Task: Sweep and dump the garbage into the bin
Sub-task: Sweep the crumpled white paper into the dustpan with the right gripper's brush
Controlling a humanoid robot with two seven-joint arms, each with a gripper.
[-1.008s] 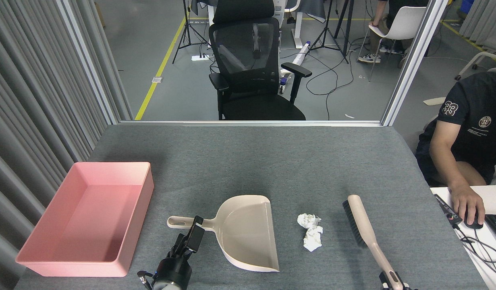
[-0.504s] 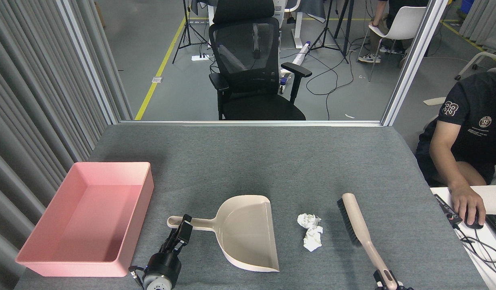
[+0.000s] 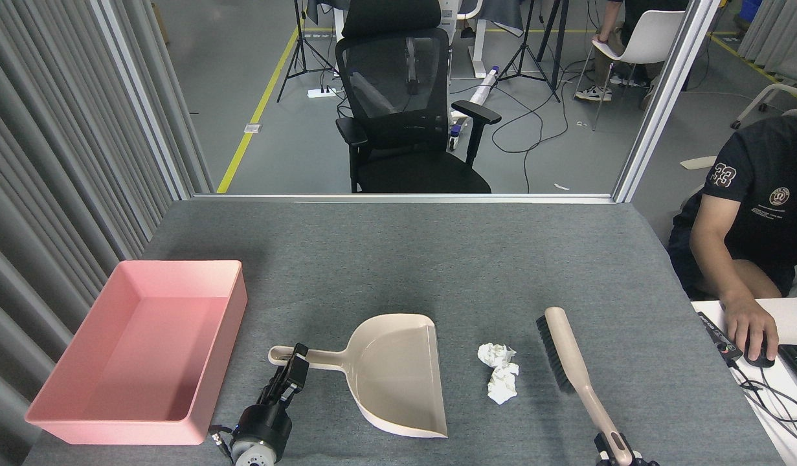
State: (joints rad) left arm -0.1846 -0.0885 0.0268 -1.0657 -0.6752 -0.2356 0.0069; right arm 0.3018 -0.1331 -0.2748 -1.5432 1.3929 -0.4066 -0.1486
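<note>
Desk [image 3: 437, 259]: grey felt-like surface; I see all the task items on its near half.
Bin [image 3: 48, 414]: pink rectangular tray at the left side of the desk, upright walls, nothing visible inside.
Dustpan [image 3: 398, 369]: beige scoop lying flat near the middle, handle pointing left, open mouth facing right toward the paper.
Garbage [image 3: 500, 373]: two crumpled white paper wads touching one another, lying on the desk between the dustpan mouth and the brush, apart from both.
Brush [image 3: 570, 359]: beige back with dark bristles along its left side, head near the wads, handle running down to the lower right edge of view.
Left claw [image 3: 293, 370]: dark, seen end-on, tip at the end of the dustpan handle; I cannot tell how far its fingers are parted or whether they have hold of the handle.
Right claw [image 3: 615, 450]: only a small dark part shows at the bottom edge, at the end of the brush handle and closed around it.
Person [image 3: 748, 213]: seated at the right in a dark shirt, one hand on a mouse on a white side surface.
</note>
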